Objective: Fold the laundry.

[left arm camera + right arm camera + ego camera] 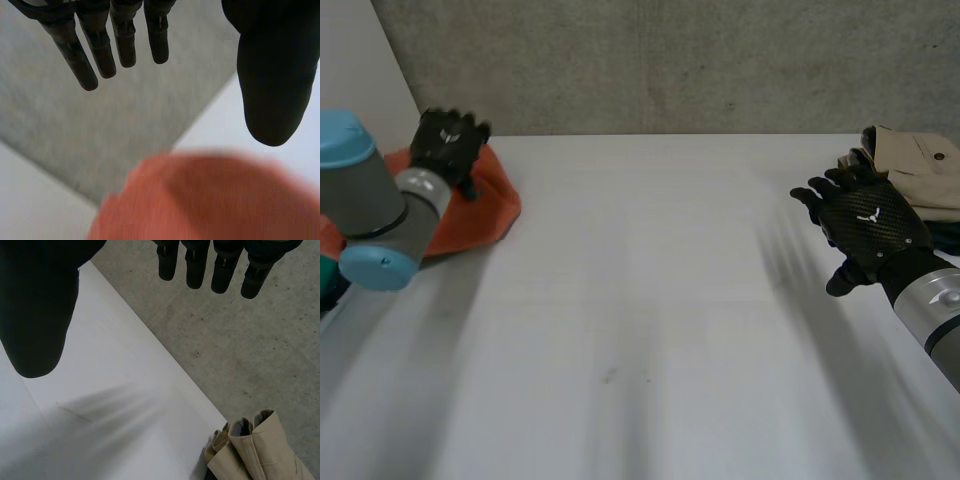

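The white bench (640,340) lies bare in front. Farther back, the right hand (868,225) hovers empty with its fingers spread, just beside a beige garment (920,160). The left hand (448,145), fingers straight and holding nothing, hangs over an orange cloth (485,205). Both pieces lie at the bench's far edges, so a careless drag could tip one off. The left wrist view shows thumb and fingers clear of the cloth, which the head view leaves unsettled.
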Robot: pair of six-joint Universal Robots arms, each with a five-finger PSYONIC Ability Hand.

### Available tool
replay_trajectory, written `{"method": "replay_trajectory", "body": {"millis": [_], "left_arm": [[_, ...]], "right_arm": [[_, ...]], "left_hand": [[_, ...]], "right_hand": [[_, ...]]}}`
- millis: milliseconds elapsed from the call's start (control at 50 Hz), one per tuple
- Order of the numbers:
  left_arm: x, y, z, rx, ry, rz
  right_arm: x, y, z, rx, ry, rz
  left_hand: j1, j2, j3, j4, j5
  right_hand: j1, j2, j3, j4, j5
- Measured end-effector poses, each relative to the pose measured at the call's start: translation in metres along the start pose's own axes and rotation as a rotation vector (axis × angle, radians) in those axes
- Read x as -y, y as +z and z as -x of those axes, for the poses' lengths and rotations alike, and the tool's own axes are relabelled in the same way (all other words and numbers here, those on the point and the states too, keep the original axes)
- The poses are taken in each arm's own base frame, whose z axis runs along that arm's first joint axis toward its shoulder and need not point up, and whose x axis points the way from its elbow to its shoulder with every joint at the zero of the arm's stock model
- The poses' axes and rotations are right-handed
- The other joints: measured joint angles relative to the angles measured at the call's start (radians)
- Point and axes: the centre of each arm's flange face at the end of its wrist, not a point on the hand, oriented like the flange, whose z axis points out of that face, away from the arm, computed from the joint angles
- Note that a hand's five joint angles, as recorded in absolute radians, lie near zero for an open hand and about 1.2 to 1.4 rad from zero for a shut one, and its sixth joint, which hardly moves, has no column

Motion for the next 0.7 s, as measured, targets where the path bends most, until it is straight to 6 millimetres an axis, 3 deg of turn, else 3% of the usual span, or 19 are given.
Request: {"method": "replay_trajectory", "body": {"millis": [100,280,340,400,460,600,700], "left_arm": [[-0.043,0.014,0.011,0.018,0.059,0.076],[-0.08,0.035,0.022,0.023,0.043,0.09],[-0.086,0.039,0.022,0.022,0.039,0.086],[-0.089,0.043,0.021,0.023,0.038,0.081],[-0.091,0.045,0.02,0.025,0.039,0.075],[-0.092,0.049,0.02,0.038,0.038,0.069],[-0.067,0.044,0.027,0.05,-0.011,0.038]], "right_arm": [[-0.001,0.0,0.001,0.005,0.001,0.001],[-0.002,0.001,0.002,0.006,0.002,0.007],[-0.002,0.001,0.002,0.004,0.002,0.008],[-0.003,0.001,0.002,0.003,0.001,0.008],[-0.003,0.001,0.001,0.002,0.0,0.009],[-0.003,0.001,0.001,-0.001,0.0,0.009],[-0.003,0.002,0.0,-0.003,0.0,0.008]], "left_hand": [[0.0,-0.001,0.0,-0.001,-0.005],[0.039,0.043,0.036,0.041,0.054],[0.367,0.347,0.34,0.34,0.344],[0.518,0.505,0.486,0.498,0.498],[0.765,0.82,0.808,0.823,0.81],[0.765,0.846,0.836,0.852,0.82],[0.765,0.846,0.836,0.852,0.82]], "right_hand": [[0.0,0.0,0.0,0.0,0.0],[0.0,0.0,0.001,0.0,0.0],[0.0,0.0,0.001,0.0,0.0],[0.0,0.0,0.001,0.0,0.0],[0.0,0.0,0.001,0.0,0.0],[0.0,0.0,0.001,0.0,0.0],[0.0,0.0,0.001,0.0,0.0]]}}
